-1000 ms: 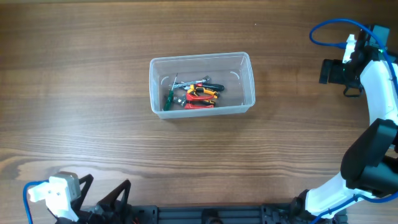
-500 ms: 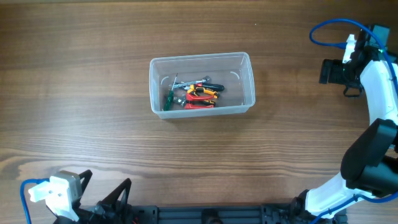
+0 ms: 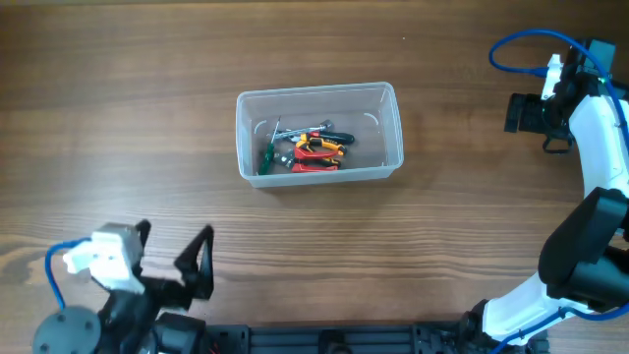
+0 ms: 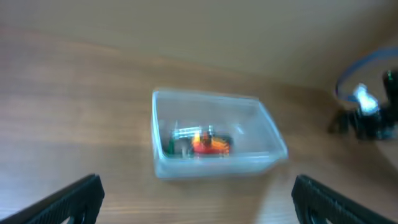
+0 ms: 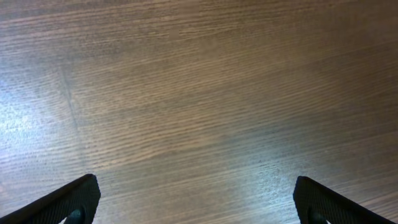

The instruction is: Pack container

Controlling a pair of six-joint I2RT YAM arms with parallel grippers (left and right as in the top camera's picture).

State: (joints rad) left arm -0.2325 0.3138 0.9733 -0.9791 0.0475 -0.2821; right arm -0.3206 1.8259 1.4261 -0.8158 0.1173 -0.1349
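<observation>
Container (image 3: 314,91) of hand tools (image 3: 307,149) should be approached squarely by the left hand (image 3: 175,238), spread and empty; the right hand (image 5: 196,190), likewise spread, kept clear.

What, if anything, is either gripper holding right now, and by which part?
Nothing is held. The left gripper and right gripper are both open and empty, away from the container, where the hand tools lie.

Soft, even light; the container (image 4: 249,165) looks blurred from the left wrist, glare pales the table (image 5: 25,118).
</observation>
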